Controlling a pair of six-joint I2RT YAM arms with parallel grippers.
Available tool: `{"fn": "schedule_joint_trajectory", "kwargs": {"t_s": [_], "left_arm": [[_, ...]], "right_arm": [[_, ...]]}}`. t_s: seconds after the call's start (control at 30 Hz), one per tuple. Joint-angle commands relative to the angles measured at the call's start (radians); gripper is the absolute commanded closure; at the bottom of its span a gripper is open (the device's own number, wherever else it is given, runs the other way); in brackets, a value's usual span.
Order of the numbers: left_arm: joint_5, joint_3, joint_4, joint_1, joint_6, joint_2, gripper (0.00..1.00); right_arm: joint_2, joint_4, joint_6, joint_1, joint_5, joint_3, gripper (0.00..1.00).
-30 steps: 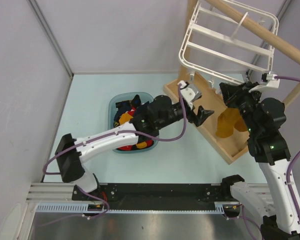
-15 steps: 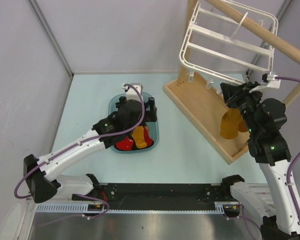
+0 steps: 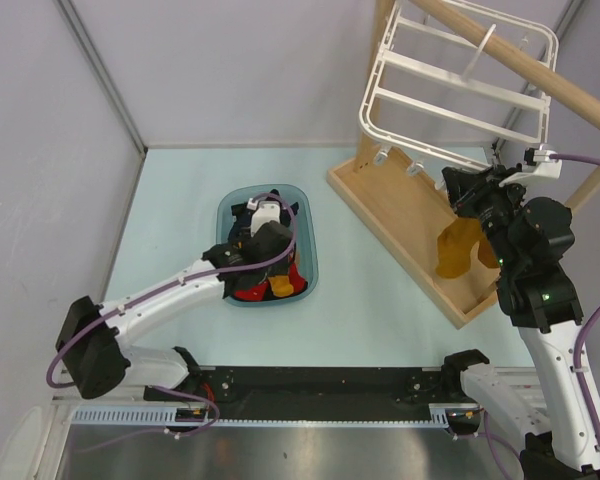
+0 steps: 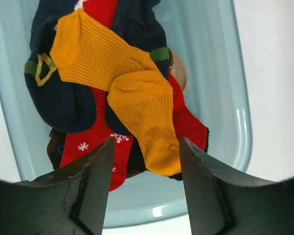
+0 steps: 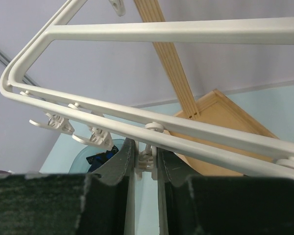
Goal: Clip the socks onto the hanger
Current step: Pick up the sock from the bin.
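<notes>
Two mustard-yellow socks (image 4: 137, 98) lie on navy and red socks in a pale blue basin (image 3: 308, 232). My left gripper (image 3: 270, 262) hangs over the basin, open and empty; in the left wrist view (image 4: 146, 149) the toe of one yellow sock lies between its fingers below. The white hanger (image 3: 450, 75) hangs from a wooden rod at the back right. My right gripper (image 3: 470, 190) is shut on one of its dangling clips (image 5: 148, 161), under the frame's bar (image 5: 196, 132). Another mustard sock (image 3: 457, 248) hangs just below that gripper.
A wooden rack with a round rod (image 3: 540, 70) stands on a wooden base board (image 3: 400, 225) at the right. Navy socks (image 4: 63, 98) and red socks (image 4: 95, 142) fill the basin. More empty clips (image 5: 63, 125) hang along the hanger's bar. Grey walls close the left and back.
My left arm has swung from the hanger back to the basin and lowered over the socks, open. The right gripper stays on the clip. The hanging sock now looks narrower.
</notes>
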Motion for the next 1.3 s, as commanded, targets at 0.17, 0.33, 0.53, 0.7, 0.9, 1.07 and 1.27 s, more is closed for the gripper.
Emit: {"fn": "schedule_joint_trajectory", "kwargs": {"t_s": [0.17, 0.33, 0.53, 0.7, 0.9, 1.07, 1.27], "left_arm": [[0.011, 0.011, 0.101, 0.050, -0.012, 0.146, 0.51], [-0.001, 0.014, 0.142, 0.081, -0.002, 0.214, 0.57], [0.003, 0.040, 0.148, 0.095, 0.021, 0.297, 0.67], [0.013, 0.053, 0.114, 0.095, 0.026, 0.277, 0.84], [0.004, -0.010, 0.154, 0.093, 0.054, 0.203, 0.96], [0.000, -0.003, 0.163, 0.102, 0.057, 0.222, 0.87], [0.025, 0.019, 0.188, 0.116, 0.049, 0.261, 0.71]], "right_arm": [[-0.004, 0.007, -0.023, -0.005, -0.010, 0.006, 1.00], [-0.007, 0.002, -0.032, -0.010, -0.006, 0.006, 1.00], [-0.002, 0.002, -0.034, -0.011, -0.007, 0.006, 1.00], [-0.005, -0.005, -0.035, -0.014, -0.004, 0.006, 1.00], [-0.004, 0.005, -0.024, -0.014, -0.013, -0.005, 1.00], [-0.011, 0.012, -0.018, -0.016, -0.021, -0.007, 1.00], [-0.028, 0.008, -0.018, -0.016, -0.015, -0.007, 1.00]]}}
